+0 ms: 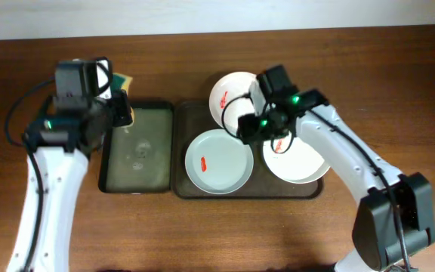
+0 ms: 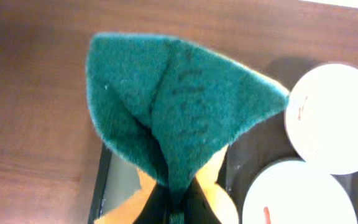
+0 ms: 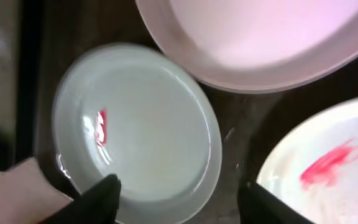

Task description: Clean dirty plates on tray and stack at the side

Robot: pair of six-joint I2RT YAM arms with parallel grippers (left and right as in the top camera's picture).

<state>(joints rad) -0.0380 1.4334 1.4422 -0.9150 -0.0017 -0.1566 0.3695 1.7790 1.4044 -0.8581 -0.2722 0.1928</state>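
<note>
1. Left end effector [image 2: 178, 210] pinches a sponge [image 2: 173, 106], left of the tray [image 1: 189, 115].
2. Right end effector [image 3: 182, 202] hangs spread over the tray's middle, above the green plate [image 3: 138, 118].
3. Three smeared plates [image 1: 225, 170] lie on the tray; wiping seems not yet begun.
4. Next, likely: steady the green plate's rim and bring the sponge across.

dark brown tray [image 1: 180, 187] mid-table, bluish-green plate [image 1: 219, 161] flat on its left, right white plate [image 1: 299, 162], far white plate [image 1: 231, 91] at far rim, each red-smeared

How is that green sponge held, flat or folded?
Folded: the sponge bends into a crease where the left pincer pinches it, its green faces flaring apart.
</note>
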